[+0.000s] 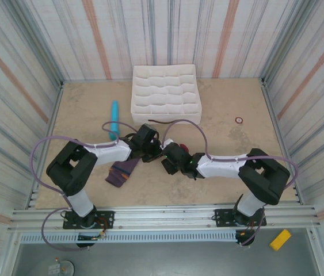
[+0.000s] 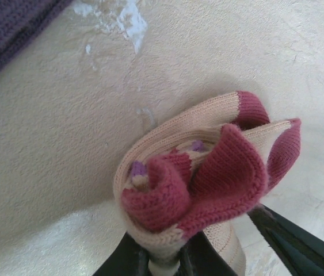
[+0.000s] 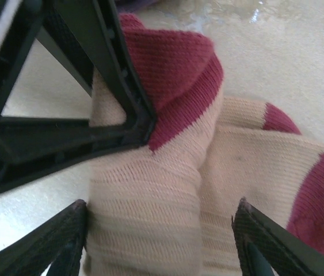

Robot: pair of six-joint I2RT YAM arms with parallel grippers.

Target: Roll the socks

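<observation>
The beige sock [image 2: 208, 172] lies at the middle of the counter [image 1: 231, 167], where your two pincers meet. It is folded into a loose roll: the ribbed beige layers wrap on the outside, and the maroon toe and heel parts curl up in the open end. A little of light-purple stripe shows inside the roll.

Your left pincer [image 2: 164, 261] is closed narrow and holds this roll at its lower edge. In the right wrist view its black tip [image 3: 141, 123] bites the fabric just where maroon meets beige.

Your right pincer [image 3: 159, 230] stands wide, with the roll between its two fingers [image 3: 64, 236]. The one finger touches the beige side; if the pincer presses the sock, I cannot tell.

In the top view both arms are bent at the elbow and the forearms lie low, pointing inward toward each other, so the pincers are almost tip to tip.

The purple sock [image 1: 122, 171] lies flat on the counter, just under your left forearm, apart from the roll.

Farther back are a light-blue cylinder [image 1: 114, 119] and a white divided tray [image 1: 166, 95].
</observation>
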